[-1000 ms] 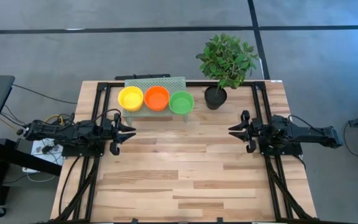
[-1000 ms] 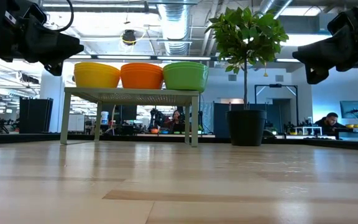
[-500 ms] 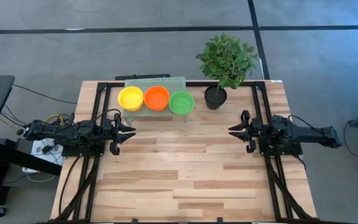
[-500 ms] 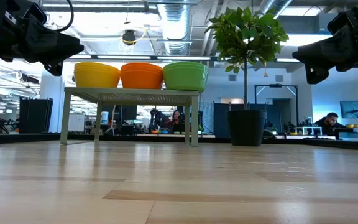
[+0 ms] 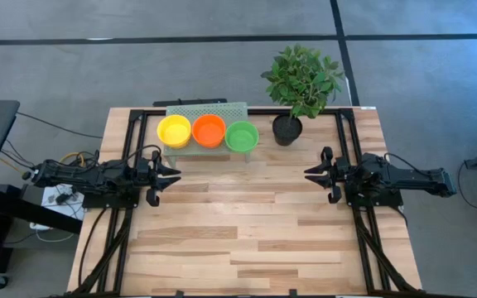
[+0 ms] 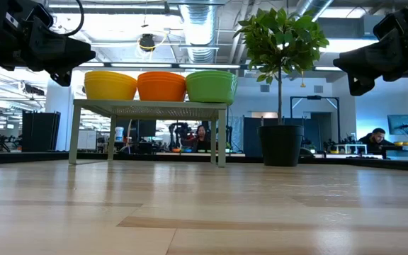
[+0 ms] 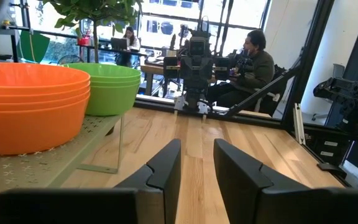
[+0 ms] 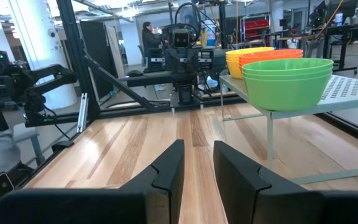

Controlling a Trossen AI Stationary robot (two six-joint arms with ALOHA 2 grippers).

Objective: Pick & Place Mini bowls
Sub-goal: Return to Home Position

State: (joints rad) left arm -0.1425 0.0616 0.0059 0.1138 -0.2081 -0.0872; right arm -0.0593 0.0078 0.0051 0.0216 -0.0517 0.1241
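From above, three stacks of glossy round plastic bowls sit in a row, rims touching, on the pale green perforated rack at the far edge of the light wooden bench: the yellow mini bowls, the orange mini bowls and the green mini bowls. A black plant pot stands just beside the green stack. The left tool and the right tool hang over opposite sides of the bench, facing each other.

At bench height, the three stacks stand on the rack's top, with both arms high at either edge.

The left wrist view shows the left tool's fingers apart and holding nothing, with the orange and green stacks close by.

The right wrist view shows the right tool's fingers likewise apart and holding nothing, with the green stack nearest.
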